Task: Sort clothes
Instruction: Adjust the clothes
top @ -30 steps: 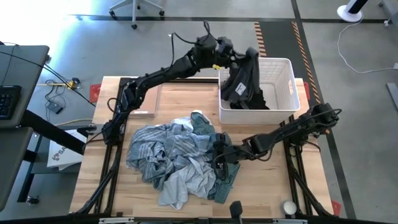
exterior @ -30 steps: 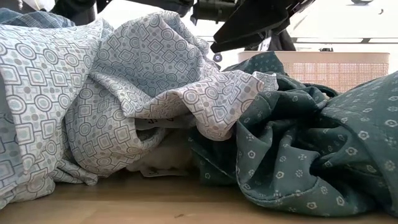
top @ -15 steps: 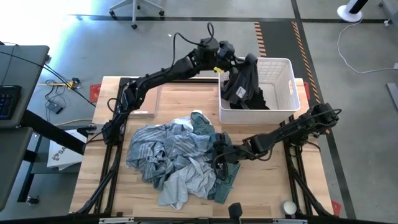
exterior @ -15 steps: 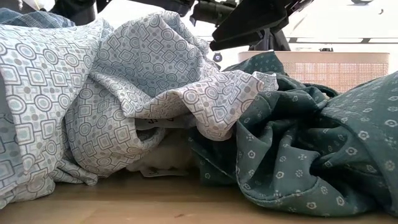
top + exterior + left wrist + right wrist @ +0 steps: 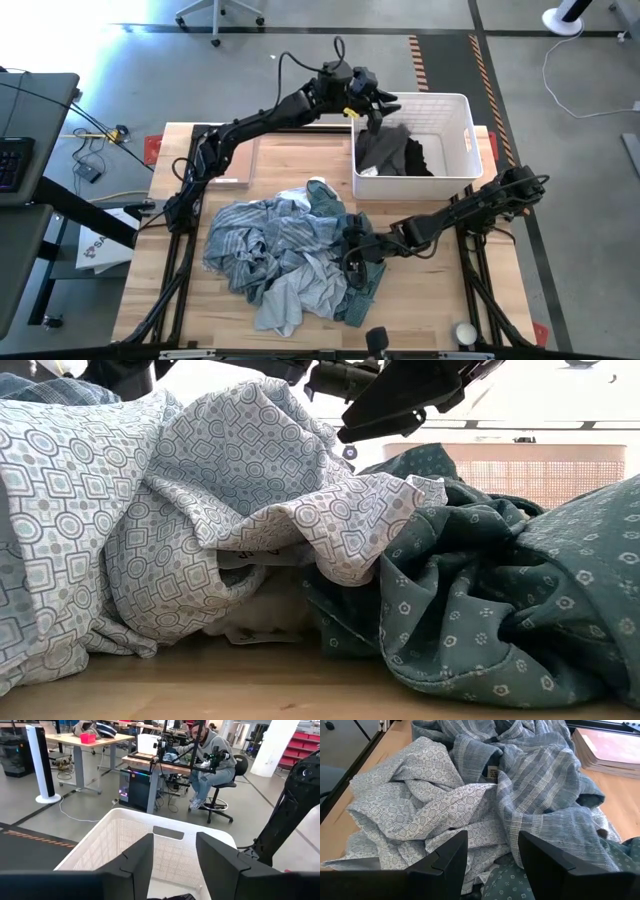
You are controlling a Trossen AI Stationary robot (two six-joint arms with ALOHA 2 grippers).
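Clothes are in two places on this table: a black garment lies heaped inside the white basket at the upper right of the high view, and a mixed pile sits on the wooden table at centre, low in that frame. In the pile I can make out a blue-grey striped shirt, a white patterned shirt and a dark green one.

The left gripper hangs over the basket's far-left corner, top centre of the high view, and its wrist camera shows the two fingers apart with nothing between them, the basket's slatted wall just beyond. So the black piece looks dropped and free.

The right gripper rests at the pile's right edge, close to the green cloth. Its fingers are also spread and empty, pointing at the white and striped shirts.

To do the next pick well, I reckon the right gripper should choose one garment only. The shirts are tangled, with the striped one folded over the white, so a deep bite risks dragging two at once. Pinching a raised ridge or a collar, then lifting slowly, would show whether a neighbour clings. The left arm should lift clear of the basket rim first, so nothing of the black garment snags on a finger and comes out again.
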